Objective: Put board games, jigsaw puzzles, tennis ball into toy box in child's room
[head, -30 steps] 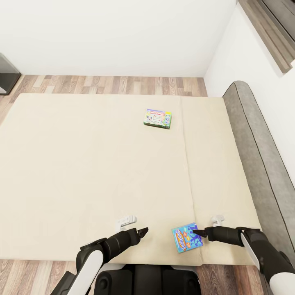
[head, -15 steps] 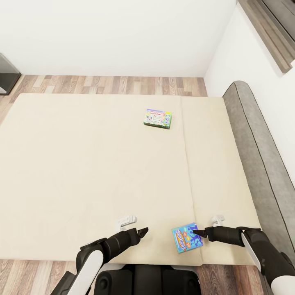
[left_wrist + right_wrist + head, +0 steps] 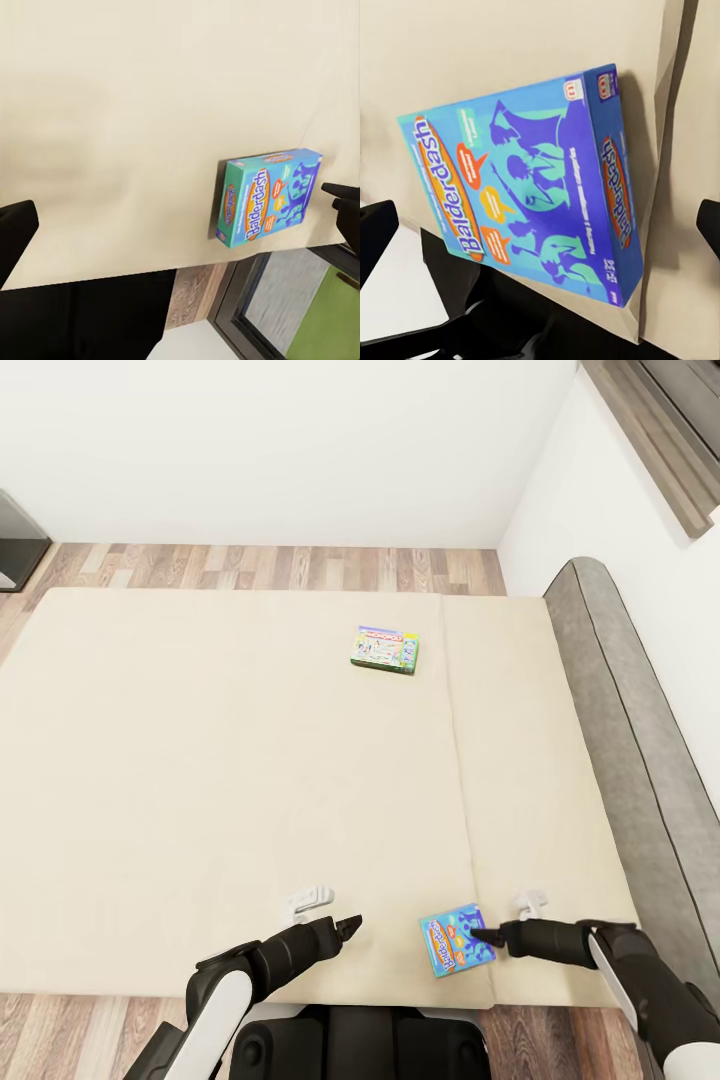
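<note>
The right claw has crept slightly nearer over the small blue flat game box on the beige bed, fingers spread apart, so pickup seems near; the left claw state I cannot tell.

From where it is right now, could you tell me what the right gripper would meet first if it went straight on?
The right gripper points at the blue board game on the bed. It would likely meet that box's near edge first.
</note>
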`<state>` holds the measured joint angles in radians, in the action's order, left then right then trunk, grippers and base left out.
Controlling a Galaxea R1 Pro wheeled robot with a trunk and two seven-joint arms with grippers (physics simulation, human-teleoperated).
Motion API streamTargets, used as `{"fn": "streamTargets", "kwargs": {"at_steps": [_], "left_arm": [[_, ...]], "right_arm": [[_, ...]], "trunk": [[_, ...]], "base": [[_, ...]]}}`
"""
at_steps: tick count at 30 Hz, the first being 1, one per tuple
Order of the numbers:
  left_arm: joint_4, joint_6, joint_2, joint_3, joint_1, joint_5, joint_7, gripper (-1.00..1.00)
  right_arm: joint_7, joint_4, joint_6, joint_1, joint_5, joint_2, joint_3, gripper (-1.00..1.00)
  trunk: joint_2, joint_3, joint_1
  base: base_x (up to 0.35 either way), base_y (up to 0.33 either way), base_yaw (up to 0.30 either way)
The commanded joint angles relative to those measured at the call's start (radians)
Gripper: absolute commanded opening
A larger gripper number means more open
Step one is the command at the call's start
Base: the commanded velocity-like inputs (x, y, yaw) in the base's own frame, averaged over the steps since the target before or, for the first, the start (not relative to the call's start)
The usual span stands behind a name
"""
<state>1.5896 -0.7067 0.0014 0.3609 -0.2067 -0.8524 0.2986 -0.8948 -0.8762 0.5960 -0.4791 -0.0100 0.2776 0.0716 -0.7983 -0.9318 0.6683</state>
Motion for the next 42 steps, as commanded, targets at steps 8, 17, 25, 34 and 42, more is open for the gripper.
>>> {"fn": "streamTargets", "kwargs": {"at_steps": [8,17,25,34,42], "left_arm": [[0.001,-0.002,0.000,0.001,0.000,-0.010,0.010,1.00],[0.001,-0.003,0.000,0.000,0.000,-0.010,0.010,1.00],[0.001,-0.002,0.000,0.000,0.000,-0.009,0.010,1.00],[0.000,-0.002,-0.001,0.000,0.000,-0.008,0.010,1.00],[-0.003,-0.002,-0.001,0.000,0.000,-0.009,0.010,1.00]], "right_arm": [[0.005,-0.001,0.013,0.007,-0.001,-0.003,0.000,1.00],[0.069,-0.001,0.015,0.014,0.001,-0.010,-0.001,1.00],[0.114,0.002,0.016,0.015,0.003,-0.013,-0.004,1.00],[0.123,0.002,0.016,0.016,0.002,-0.014,-0.004,1.00],[0.125,0.001,0.016,0.016,0.002,-0.014,-0.003,1.00]], "trunk": [[-0.001,-0.001,0.000],[-0.001,-0.001,0.000],[-0.001,-0.001,0.000],[-0.001,-0.001,0.000],[-0.001,-0.001,0.000]], "base": [[0.000,0.000,0.000],[0.000,0.000,0.000],[0.000,0.000,0.000],[0.000,0.081,0.000],[0.000,0.196,0.000]]}}
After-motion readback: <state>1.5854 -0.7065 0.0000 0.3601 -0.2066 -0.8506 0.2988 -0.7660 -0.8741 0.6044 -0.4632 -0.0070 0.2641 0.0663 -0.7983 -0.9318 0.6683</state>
